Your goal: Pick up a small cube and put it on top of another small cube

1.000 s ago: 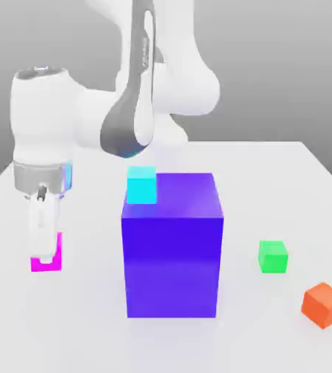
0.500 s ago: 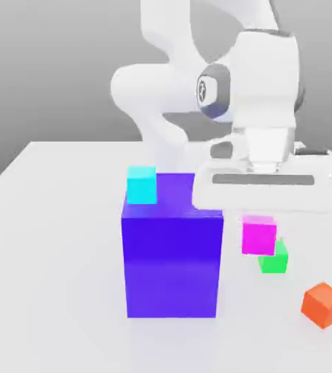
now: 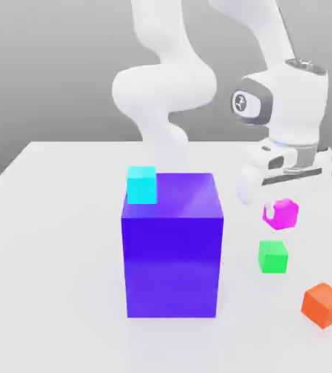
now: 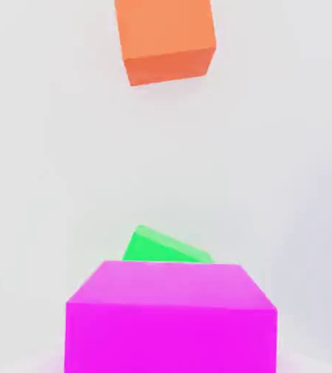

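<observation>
In the exterior view, the cyan cube (image 3: 141, 185) sits left of centre, on top of the big purple block (image 3: 172, 255), hiding part of that block's top. The arm (image 3: 165, 84) runs off the frame's top edge, then re-enters near the upper right, so its upper bend is cut off. Its hand (image 3: 285, 173) hangs at the right, pointing down, its long body slightly tilted.

The gripper (image 3: 279, 214) is closed on the magenta cube (image 3: 286, 213), holding it off the table (image 3: 74, 262), turned at an angle; a pale fingertip covers part of its left side. The green cube (image 3: 273, 257) lies below it in the frame, right of centre, the two apart. The orange cube (image 3: 323, 305) is at the lower right.

In the hand view, the magenta cube hides much of the green one and is itself cut by the frame; the orange cube is also cropped.
</observation>
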